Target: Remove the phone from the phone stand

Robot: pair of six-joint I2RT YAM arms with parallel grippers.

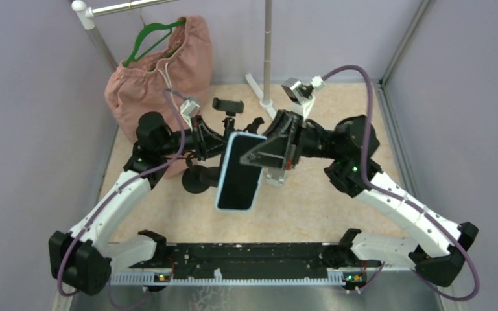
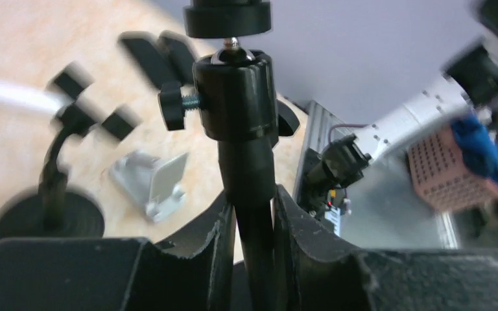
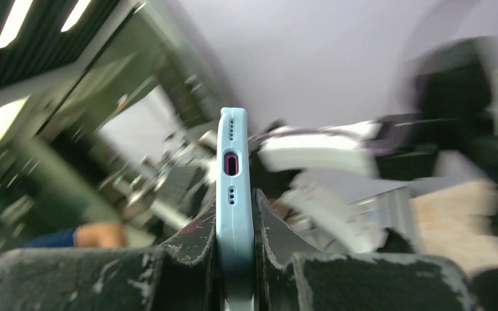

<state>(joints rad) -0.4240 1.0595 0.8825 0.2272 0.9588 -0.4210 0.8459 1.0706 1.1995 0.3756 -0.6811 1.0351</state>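
Tan table [image 1: 311, 214]; pink bag [image 1: 168, 71] at its back left. Blue-cased phone [image 1: 238, 172] off the phone stand [image 2: 237, 97], held tilted in the air above the table, beside the stand's head. Grips: right claw [image 3: 235, 207] pinched on the phone's 2 faces at 1 end; left claw [image 2: 254, 201] narrow, clamped round the stand's post below the ball joint.

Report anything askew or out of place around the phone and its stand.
The light-blue-cased phone sits tilted, pinched edge-on in the right gripper, already out of the black phone stand, whose clamp is empty. The left gripper clasps the stand's pole. Nothing looks spilled or broken.
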